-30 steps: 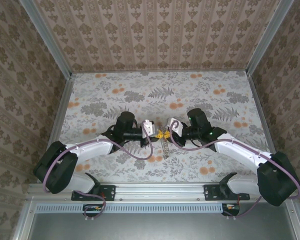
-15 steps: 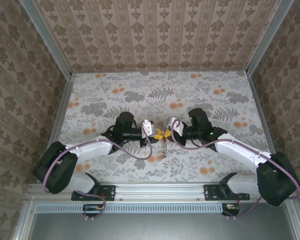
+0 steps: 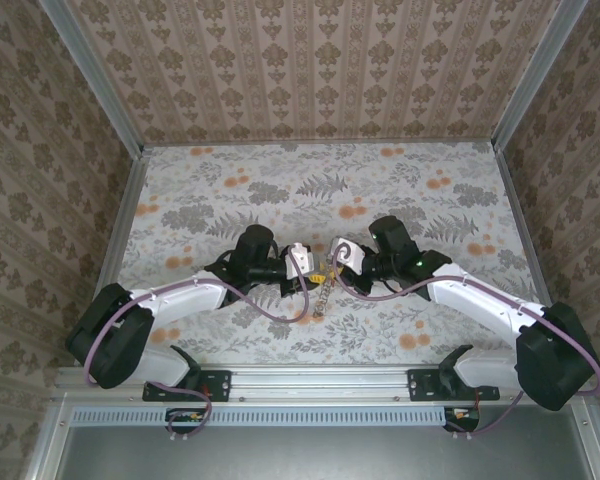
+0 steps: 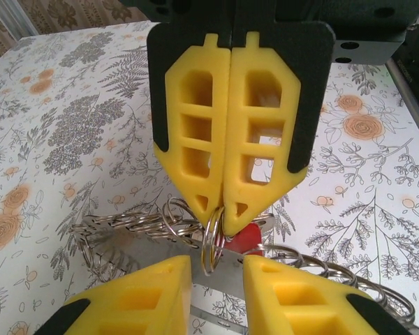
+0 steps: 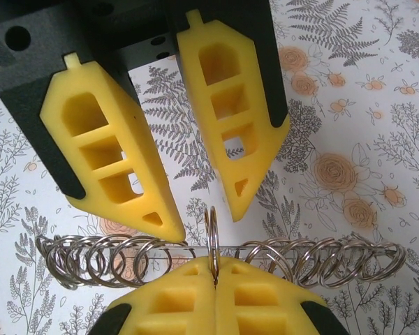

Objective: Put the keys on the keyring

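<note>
**Right end effector pinches one ring of the keyring, left stands open around it**

We see the keyring (image 5: 293,262) as a row of linked silvery wire rings rather than one loop. It stretches front to back between the two arms, above the floral worktop (image 3: 380,190). From overhead, part of it (image 3: 323,297) hangs as a short strand below the point where the arms meet, near the middle of the worktop's near half.

One ring stands upright out of the row, and its edge sits in the seam of the right end effector (image 5: 215,269), whose yellow fingers are pressed fully together on it. In the left wrist view the same closed pair (image 4: 221,209) comes in from the top and holds that ring at its tips.

Just beside the pinched ring we make out the red-headed key (image 4: 251,236) among the rings (image 4: 126,227). We cannot tell whether it is threaded on.

The left end effector (image 4: 216,269) faces the right one tip to tip. Its fingers stand apart, one on each side of the pinched ring, and grip nothing.
</note>
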Motion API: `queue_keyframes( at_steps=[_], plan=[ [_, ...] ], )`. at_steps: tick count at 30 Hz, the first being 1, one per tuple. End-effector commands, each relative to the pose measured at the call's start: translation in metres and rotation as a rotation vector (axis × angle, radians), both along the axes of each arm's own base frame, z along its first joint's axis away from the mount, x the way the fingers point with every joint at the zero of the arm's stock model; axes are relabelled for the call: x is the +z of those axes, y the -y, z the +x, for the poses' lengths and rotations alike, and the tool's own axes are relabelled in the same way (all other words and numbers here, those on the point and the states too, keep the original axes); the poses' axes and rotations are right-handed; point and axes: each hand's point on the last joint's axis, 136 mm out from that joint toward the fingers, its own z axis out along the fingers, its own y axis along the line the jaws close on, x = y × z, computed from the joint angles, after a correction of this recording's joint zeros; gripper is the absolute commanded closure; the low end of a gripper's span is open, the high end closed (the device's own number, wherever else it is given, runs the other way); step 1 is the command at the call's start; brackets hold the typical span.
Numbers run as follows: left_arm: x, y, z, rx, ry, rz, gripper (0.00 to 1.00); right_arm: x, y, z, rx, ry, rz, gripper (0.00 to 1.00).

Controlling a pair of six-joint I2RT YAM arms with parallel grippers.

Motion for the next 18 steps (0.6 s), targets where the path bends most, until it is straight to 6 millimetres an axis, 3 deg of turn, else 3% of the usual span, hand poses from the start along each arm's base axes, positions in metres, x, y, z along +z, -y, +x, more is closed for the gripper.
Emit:
queue_keyframes(
  at_steps=[1, 11, 18],
  plan=[
    [0.0203, 0.0063, -0.0004, -0.024, 0.044, -0.045, 0.74, 0.0155, -0.006, 0.0067, 0.012, 0.049, 0.008, 0.99],
    [0.02, 0.0083, -0.0021, -0.036, 0.036, -0.05, 0.79, 0.0191, -0.0096, 0.006, 0.021, 0.049, 0.036, 0.99],
    [0.0256, 0.0093, -0.0016, -0.033, 0.046, -0.076, 0.76, 0.0163, -0.0084, 0.006, 0.018, 0.052, 0.03, 0.99]
  ],
)
